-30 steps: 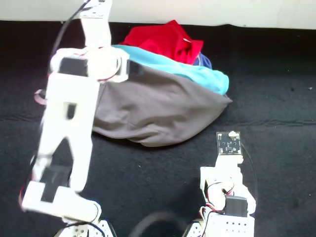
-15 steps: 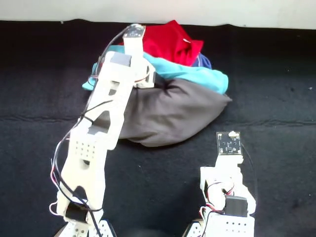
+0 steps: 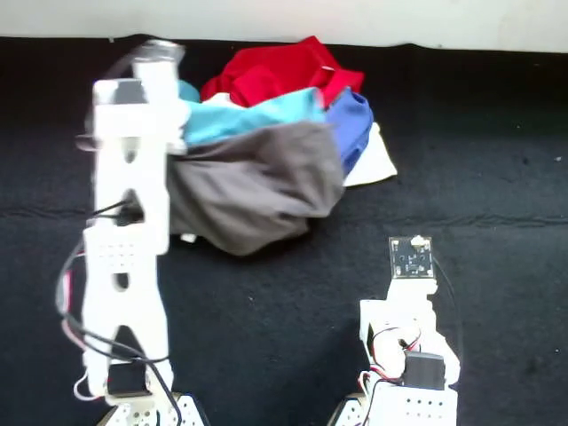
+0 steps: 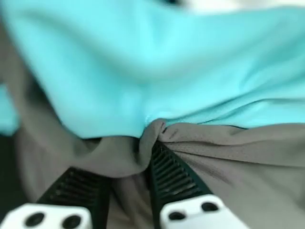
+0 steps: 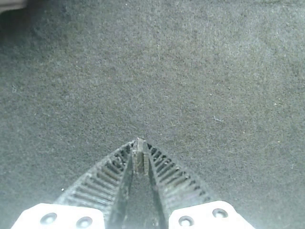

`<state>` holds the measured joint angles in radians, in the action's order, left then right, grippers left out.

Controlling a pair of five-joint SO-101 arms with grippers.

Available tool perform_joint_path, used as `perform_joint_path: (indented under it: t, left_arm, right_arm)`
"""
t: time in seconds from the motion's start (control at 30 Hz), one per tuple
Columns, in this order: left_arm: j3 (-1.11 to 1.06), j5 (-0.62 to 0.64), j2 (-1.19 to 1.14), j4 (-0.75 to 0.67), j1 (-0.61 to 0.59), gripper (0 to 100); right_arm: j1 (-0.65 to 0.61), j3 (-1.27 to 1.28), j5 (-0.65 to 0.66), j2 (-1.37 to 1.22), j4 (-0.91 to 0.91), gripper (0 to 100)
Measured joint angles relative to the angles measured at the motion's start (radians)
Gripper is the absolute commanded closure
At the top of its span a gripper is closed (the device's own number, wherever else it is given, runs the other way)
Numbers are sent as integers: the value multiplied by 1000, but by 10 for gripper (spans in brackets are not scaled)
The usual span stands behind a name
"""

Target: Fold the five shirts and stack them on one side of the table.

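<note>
The counter (image 3: 497, 293) is covered in black felt-like cloth, faintly creased across the middle of the high view. A pale wall (image 3: 444, 22) runs along the top edge. The pile (image 3: 284, 133) of shirts sits in the upper centre. The red shirt (image 3: 275, 71) is at the back, the teal shirt (image 3: 248, 115) below it and the grey shirt (image 3: 257, 182) in front. The blue shirt (image 3: 351, 124) and white shirt (image 3: 377, 160) poke out on the right. The left tool (image 4: 136, 164) is clenched on a fold of the grey shirt, just under the teal one. The right tool (image 5: 139, 145) is clenched on nothing, its tips together over bare black cloth at the lower right, well apart from the pile.
</note>
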<state>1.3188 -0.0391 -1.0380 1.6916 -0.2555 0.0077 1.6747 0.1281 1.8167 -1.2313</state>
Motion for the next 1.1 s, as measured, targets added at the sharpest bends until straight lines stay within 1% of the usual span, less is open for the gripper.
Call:
perform_joint_path:
  t: [0.07, 0.17, 0.33, 0.43, 0.57, 0.67, 0.73, 0.87, 0.9, 1.03, 1.1]
  left_arm:
    - [115, 0, 0, 48, -92, 993]
    - [265, 0, 0, 63, -235, 993]
    - [288, 0, 28, 64, -463, 993]
    - [288, 0, 87, 64, -591, 993]
    - [292, -2, 180, 64, -717, 993]
    - [296, -6, 235, 66, -784, 993]
    - [296, -37, 267, 64, -813, 993]
    - [296, -100, 293, 60, -827, 985]
    - [296, -115, 293, 60, -827, 962]
    - [282, -178, 293, 60, -825, 787]
    - [255, -192, 293, 60, -827, 726]
  right_arm:
    - [0, 0, 0, 0, 0, 991]
    - [0, 0, 0, 0, 0, 991]
    - [0, 0, 0, 0, 0, 991]
    - [0, 0, 0, 0, 0, 991]
    - [0, 0, 0, 0, 0, 991]
    - [0, 0, 0, 0, 0, 991]
    - [0, 0, 0, 0, 0, 991]
    - [0, 0, 0, 0, 0, 991]
    - [0, 0, 0, 0, 0, 991]
    - [0, 0, 0, 0, 0, 991]
    - [0, 0, 0, 0, 0, 991]
